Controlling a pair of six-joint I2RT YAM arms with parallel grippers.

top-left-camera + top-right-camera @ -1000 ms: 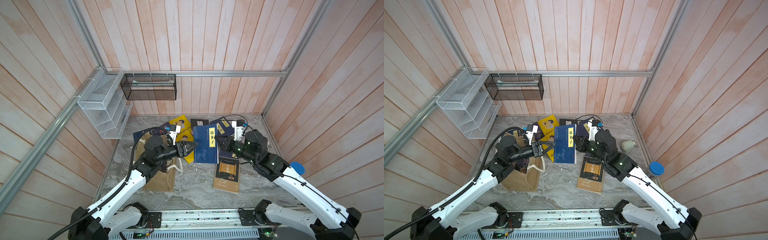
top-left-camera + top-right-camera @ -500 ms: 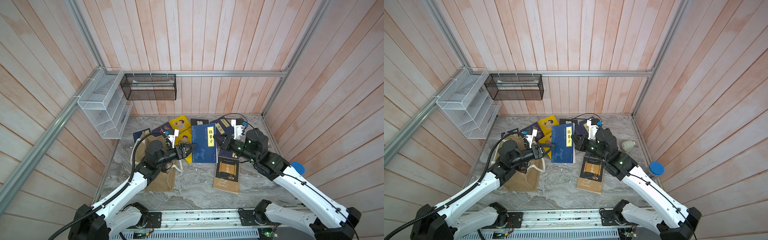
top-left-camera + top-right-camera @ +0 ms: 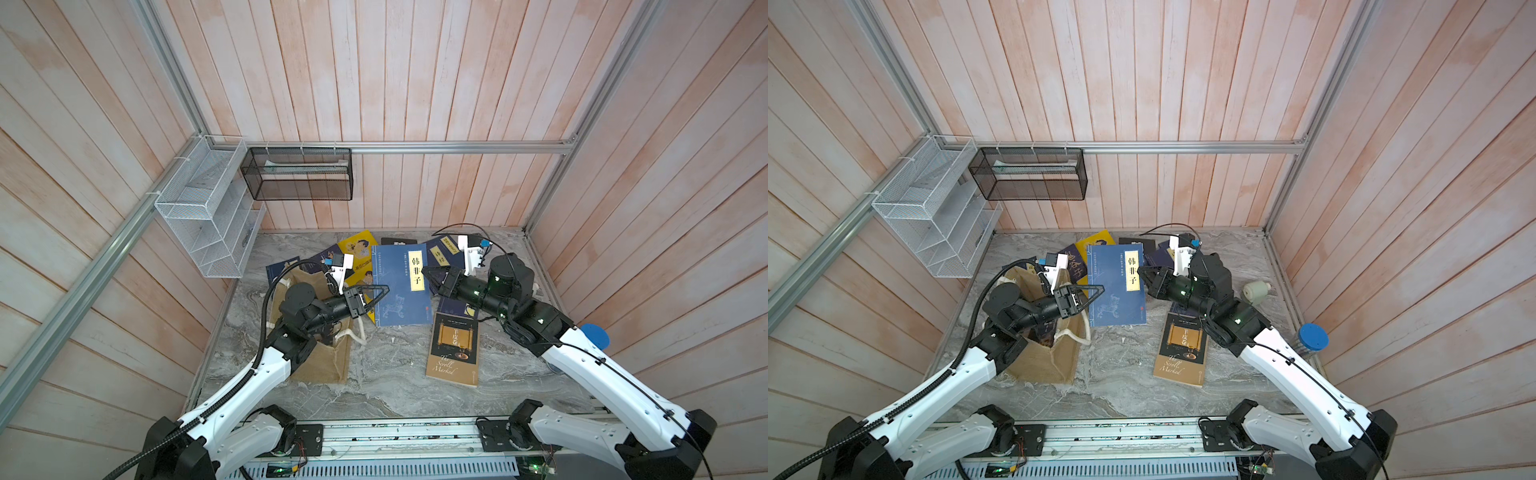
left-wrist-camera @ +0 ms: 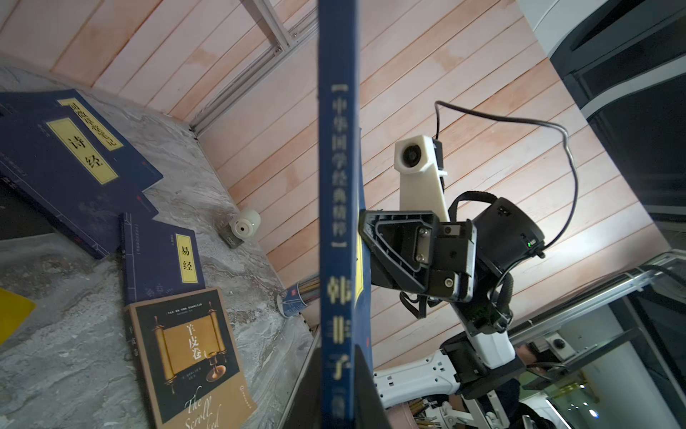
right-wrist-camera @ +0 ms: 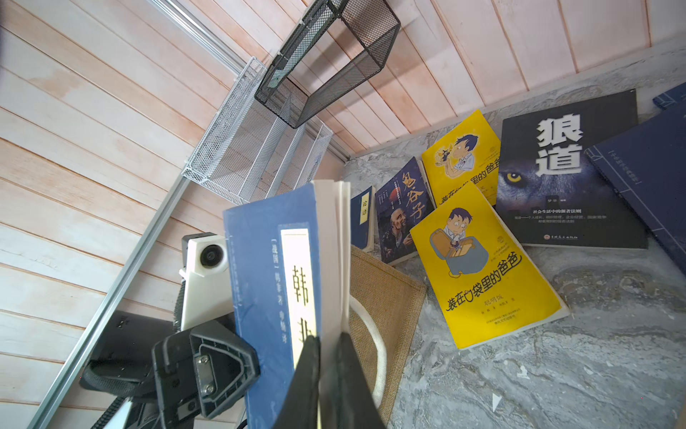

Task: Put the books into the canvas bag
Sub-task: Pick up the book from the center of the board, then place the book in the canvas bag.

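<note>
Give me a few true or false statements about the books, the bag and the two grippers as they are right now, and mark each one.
1. The left gripper and the right gripper are both shut on the same blue book. True.
2. The canvas bag stands on the right gripper's side. False: it stands on the left gripper's side.
3. The brown-and-black book lies face up on the table, held by neither gripper. True.
4. The yellow cartoon books are inside the canvas bag. False: they lie on the table outside it.
</note>
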